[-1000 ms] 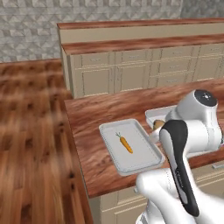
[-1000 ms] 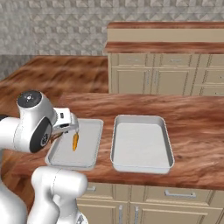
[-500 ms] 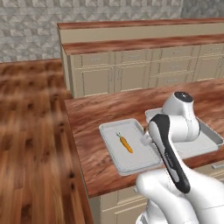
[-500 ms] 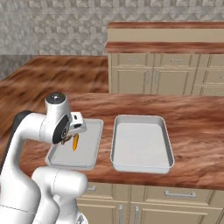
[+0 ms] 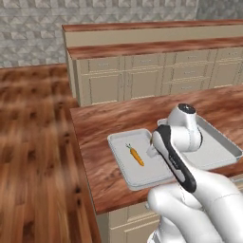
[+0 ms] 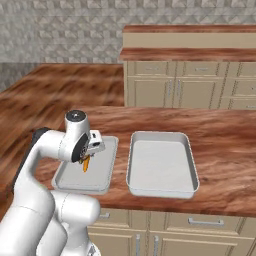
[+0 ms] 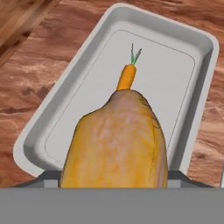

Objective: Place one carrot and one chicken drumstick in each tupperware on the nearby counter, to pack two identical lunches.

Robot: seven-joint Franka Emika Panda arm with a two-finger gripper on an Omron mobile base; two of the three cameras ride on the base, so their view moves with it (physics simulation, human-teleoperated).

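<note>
where the left base view is looking down on the tabletop (image 5: 109, 128), the carrot (image 5: 135, 154) is lying in the smaller tupperware (image 5: 124, 163) with the arm's wrist hanging beside it, the larger tupperware (image 5: 223, 149) sitting just beyond. in the right base view the gripper (image 6: 86, 161) is hovering over that smaller tray, its jaws hidden. in the hand view the chicken drumstick (image 7: 117, 144) is sitting pinched in the gripper directly above the tray, its long axis running in line with the carrot, so the drop is looking to be straight down.
</note>
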